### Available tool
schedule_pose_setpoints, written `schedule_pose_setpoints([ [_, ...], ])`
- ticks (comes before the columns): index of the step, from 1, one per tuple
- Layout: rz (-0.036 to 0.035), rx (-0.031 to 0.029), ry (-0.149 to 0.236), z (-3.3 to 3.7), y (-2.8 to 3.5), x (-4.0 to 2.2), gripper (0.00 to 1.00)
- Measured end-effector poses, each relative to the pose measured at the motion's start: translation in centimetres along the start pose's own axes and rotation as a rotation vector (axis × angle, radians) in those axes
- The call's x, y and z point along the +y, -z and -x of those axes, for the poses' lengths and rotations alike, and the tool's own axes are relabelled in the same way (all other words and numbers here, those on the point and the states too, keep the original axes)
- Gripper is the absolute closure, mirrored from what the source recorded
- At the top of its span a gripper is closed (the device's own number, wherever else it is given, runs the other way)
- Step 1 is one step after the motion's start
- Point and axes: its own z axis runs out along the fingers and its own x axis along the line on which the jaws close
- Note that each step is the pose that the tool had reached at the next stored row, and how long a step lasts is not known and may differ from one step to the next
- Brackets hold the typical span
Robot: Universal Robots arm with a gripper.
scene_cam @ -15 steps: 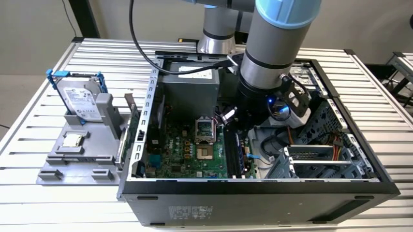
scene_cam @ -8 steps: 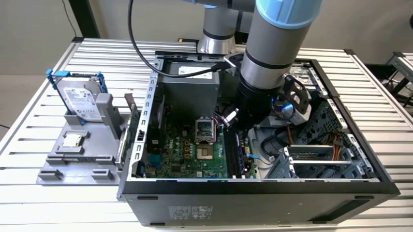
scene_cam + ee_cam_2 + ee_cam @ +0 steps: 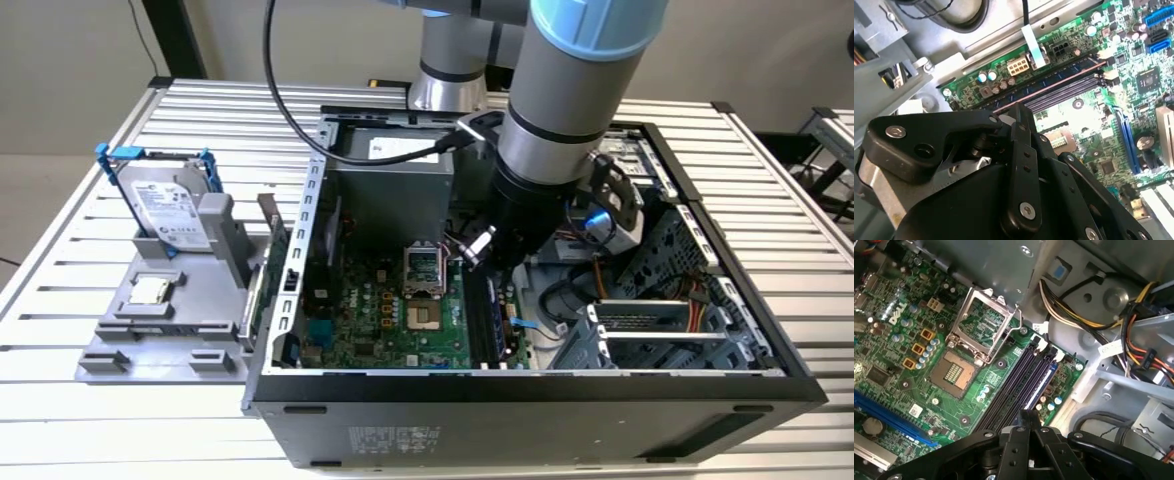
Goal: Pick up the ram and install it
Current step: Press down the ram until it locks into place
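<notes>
My gripper (image 3: 481, 250) reaches down inside the open computer case (image 3: 534, 385), right over the black memory slots (image 3: 1009, 390) at the motherboard's edge. In both wrist views its black fingers meet at a narrow tip (image 3: 1026, 414) (image 3: 1015, 107). The ram (image 3: 1040, 387) shows edge-on as a thin strip running from that tip along the slots, and as a pale line (image 3: 1054, 83) in the second wrist view. It lies in line with one slot. Whether it is seated in the slot I cannot tell.
The green motherboard (image 3: 387, 320) has an open processor socket (image 3: 981, 322) beside the slots. Cable bundles (image 3: 1074, 315) and a drive cage (image 3: 654, 320) crowd the other side. On the exterior view's left a grey fixture (image 3: 160, 340) holds a hard drive (image 3: 167, 205) and a small square chip (image 3: 150, 290).
</notes>
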Motion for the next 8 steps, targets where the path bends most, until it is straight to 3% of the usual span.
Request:
schedule_pose_setpoints([
  [8,0.0077,-0.0014,0.102,0.02,0.0,-0.01,1.0],
])
